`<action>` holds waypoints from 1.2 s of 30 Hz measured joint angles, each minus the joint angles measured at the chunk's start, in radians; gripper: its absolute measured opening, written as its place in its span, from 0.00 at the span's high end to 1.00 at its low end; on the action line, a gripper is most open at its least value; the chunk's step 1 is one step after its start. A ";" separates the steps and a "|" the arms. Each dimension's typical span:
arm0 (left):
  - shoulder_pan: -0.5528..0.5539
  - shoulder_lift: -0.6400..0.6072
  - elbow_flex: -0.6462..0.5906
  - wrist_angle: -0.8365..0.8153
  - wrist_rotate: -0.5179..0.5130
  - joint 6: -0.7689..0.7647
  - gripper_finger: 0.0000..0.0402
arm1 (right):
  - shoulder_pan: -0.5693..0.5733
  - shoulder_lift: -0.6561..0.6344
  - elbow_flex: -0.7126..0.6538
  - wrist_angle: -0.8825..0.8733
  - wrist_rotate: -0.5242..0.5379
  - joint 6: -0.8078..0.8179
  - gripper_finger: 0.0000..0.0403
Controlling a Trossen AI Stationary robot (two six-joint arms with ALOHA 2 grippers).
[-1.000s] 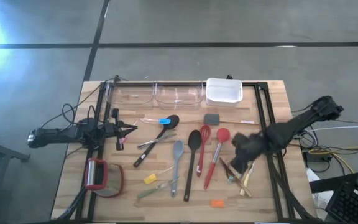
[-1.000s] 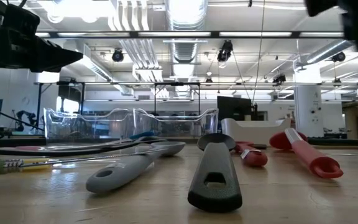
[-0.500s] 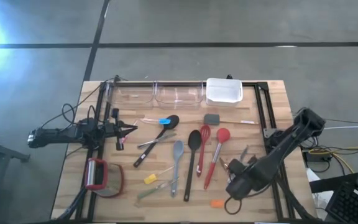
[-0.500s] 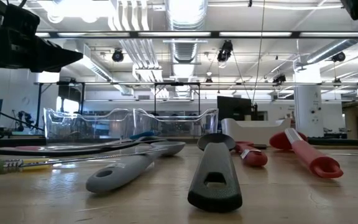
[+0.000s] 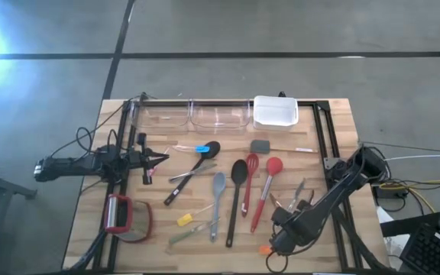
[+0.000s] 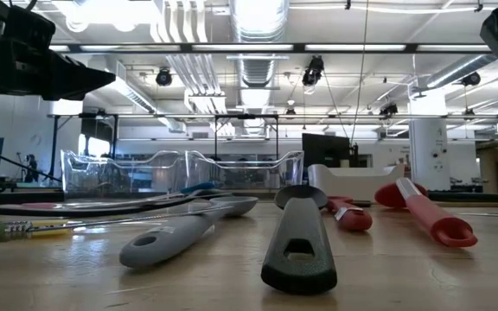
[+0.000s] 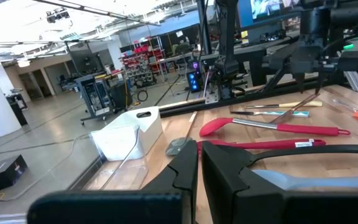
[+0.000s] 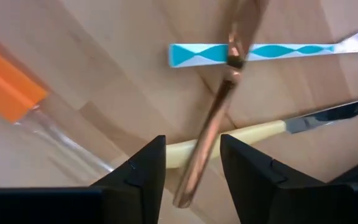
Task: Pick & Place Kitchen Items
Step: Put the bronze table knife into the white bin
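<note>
The right gripper (image 5: 283, 238) has moved toward the bench's near edge and dropped low over the near right part of the bench (image 5: 327, 153), just beside the loose cluster of metal and wooden cutlery (image 5: 295, 206). Its fingers (image 8: 135, 171) were shut a moment ago and now stand parted, with a copper-coloured utensil handle (image 8: 213, 130) lying in the gap between them. A cream-handled knife (image 8: 253, 134) crosses under that handle, a blue-and-white patterned piece (image 8: 253, 52) lies just beyond it, and an orange spatula (image 8: 8, 90) with a clear handle sits off to one side. The fingers do not appear to touch the copper handle yet, though the close view makes that hard to judge. This looks like the approach to a first pick: the fingers are lined up on the handle and need only descend and close.

The left gripper (image 5: 156, 159) waits over the left side of the bench, fingers (image 7: 188, 171) closed on nothing. The other utensils, among them the black spoon (image 5: 237, 176), red slotted spoon, red spatula (image 5: 272, 166) and grey spatula (image 5: 218, 185), lie in the middle of the bench. The clear tubs (image 5: 193, 114) and the white tub (image 5: 275, 111) along the far edge hold nothing, so no item is placed yet.
</note>
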 joint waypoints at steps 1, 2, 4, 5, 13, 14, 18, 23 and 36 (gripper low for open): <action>0.000 0.000 0.000 0.000 0.000 0.000 0.94 | 0.002 -0.006 -0.007 -0.002 0.011 0.014 0.65; 0.000 0.000 0.000 0.000 0.000 0.000 0.94 | 0.006 -0.012 -0.015 -0.002 0.026 0.028 0.66; 0.000 0.000 0.000 0.000 0.000 0.000 0.94 | 0.013 -0.027 -0.033 0.001 0.053 0.051 0.67; 0.000 0.000 0.000 0.000 0.000 0.000 0.94 | 0.016 -0.032 -0.041 0.002 0.061 0.062 0.67; 0.000 0.000 0.000 0.000 0.000 0.000 0.94 | 0.019 -0.038 -0.134 0.121 0.053 0.079 0.68; 0.000 0.000 0.000 0.000 0.000 0.000 0.94 | 0.019 -0.040 -0.147 0.132 0.047 0.080 0.68; 0.000 0.000 0.000 0.000 0.000 0.000 0.94 | 0.019 -0.058 -0.199 0.173 0.042 0.101 0.68; 0.000 0.000 0.000 0.000 0.000 0.000 0.94 | 0.019 -0.085 -0.284 0.308 0.040 0.101 0.69; 0.000 0.000 0.000 0.000 0.000 0.000 0.94 | 0.019 -0.122 -0.297 0.285 0.058 0.121 0.91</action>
